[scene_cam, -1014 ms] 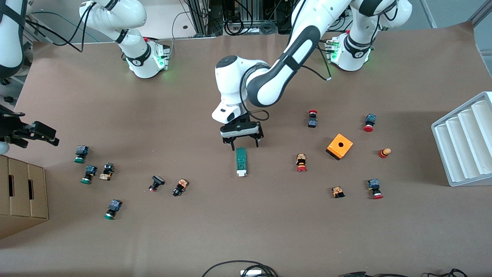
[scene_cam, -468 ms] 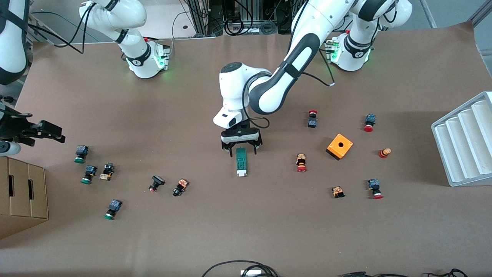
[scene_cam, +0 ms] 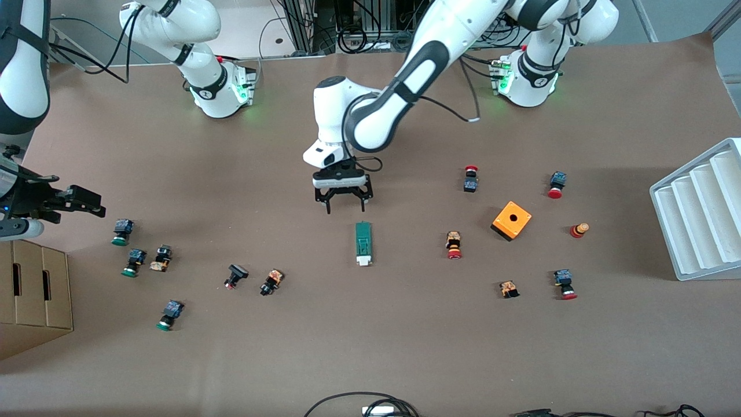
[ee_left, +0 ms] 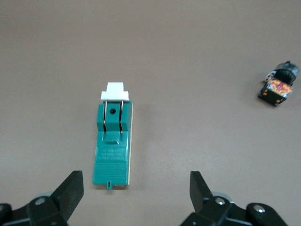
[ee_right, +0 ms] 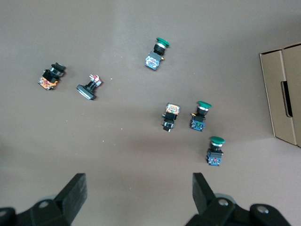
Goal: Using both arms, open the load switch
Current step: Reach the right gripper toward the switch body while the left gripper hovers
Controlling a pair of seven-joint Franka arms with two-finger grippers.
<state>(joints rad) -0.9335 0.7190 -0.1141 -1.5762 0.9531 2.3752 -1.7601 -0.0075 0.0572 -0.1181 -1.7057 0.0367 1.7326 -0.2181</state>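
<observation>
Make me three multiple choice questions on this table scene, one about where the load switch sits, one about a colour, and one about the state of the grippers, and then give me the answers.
1. Where does the load switch lie?
A. flat on the table, nearer to the front camera than the left gripper
B. on the orange box
C. in the white tray

2. What colour is the block at the load switch's end nearer to the front camera?
A. red
B. white
C. black

3. How do the grippers stand?
A. both shut on the load switch
B. both open, holding nothing
C. left shut, right open

Answers: 1 A, it lies alone on bare table. 2 B, the left wrist view shows a white block. 3 B, the left gripper and the right gripper have spread, empty fingers.
</observation>
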